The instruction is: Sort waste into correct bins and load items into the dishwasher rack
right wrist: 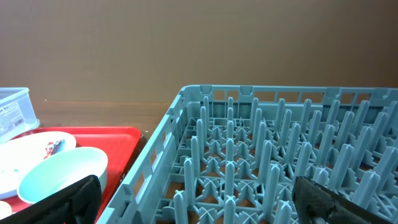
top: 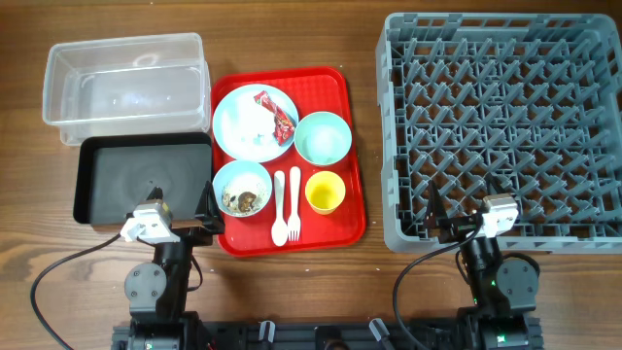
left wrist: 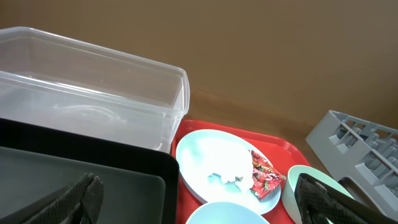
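Observation:
On the red serving tray (top: 342, 229) a pale blue plate (top: 229, 119) holds a white tissue (top: 255, 124) and a red wrapper (top: 278, 115). A small blue bowl (top: 242, 188) holds brown-white scraps. A mint bowl (top: 323, 138), yellow cup (top: 325, 192), white spoon (top: 279, 209) and fork (top: 294, 202) lie beside them. The clear tub (top: 126, 47) and black tray (top: 84, 185) are at the left, the grey rack (top: 391, 126) at the right. My left gripper (top: 209, 220) is open at the red tray's near left corner. My right gripper (top: 433, 220) is open over the rack's near left corner.
The left wrist view shows the tub (left wrist: 93, 87), black tray (left wrist: 93, 171), plate (left wrist: 205, 155), wrapper (left wrist: 266, 175) and left gripper (left wrist: 199, 202). The right wrist view shows the rack's pegs (right wrist: 280, 143), the mint bowl (right wrist: 62, 171) and right gripper (right wrist: 199, 199).

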Available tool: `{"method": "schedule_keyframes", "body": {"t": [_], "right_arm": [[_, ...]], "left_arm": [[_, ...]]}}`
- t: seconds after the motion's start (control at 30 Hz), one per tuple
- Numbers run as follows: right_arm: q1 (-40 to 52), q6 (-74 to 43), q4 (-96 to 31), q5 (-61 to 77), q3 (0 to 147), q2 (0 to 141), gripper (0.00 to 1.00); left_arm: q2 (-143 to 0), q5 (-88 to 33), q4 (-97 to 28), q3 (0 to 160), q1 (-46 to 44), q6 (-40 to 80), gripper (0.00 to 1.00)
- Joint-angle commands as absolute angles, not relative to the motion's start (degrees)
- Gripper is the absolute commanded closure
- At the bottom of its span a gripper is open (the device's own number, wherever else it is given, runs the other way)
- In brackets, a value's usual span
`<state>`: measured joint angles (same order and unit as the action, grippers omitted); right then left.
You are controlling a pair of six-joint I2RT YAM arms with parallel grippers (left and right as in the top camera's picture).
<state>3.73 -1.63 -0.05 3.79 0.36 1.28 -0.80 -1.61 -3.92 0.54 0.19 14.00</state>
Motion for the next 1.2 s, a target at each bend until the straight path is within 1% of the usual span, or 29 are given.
{"method": "schedule_keyframes", "body": {"t": [0.0,1.17], "right_arm": [[3.90,-1.50,0.05,3.01,0.32,1.34,0.00],[3.90,-1.69,0.08,3.73,0.32,1.34,0.00]], "left_arm": [[-0.38,-2.09,-4.34,0.32,0.49,13.04,0.00],[-0.38,-2.09,-4.29,0.32,0.49,13.04,0.00]]}}
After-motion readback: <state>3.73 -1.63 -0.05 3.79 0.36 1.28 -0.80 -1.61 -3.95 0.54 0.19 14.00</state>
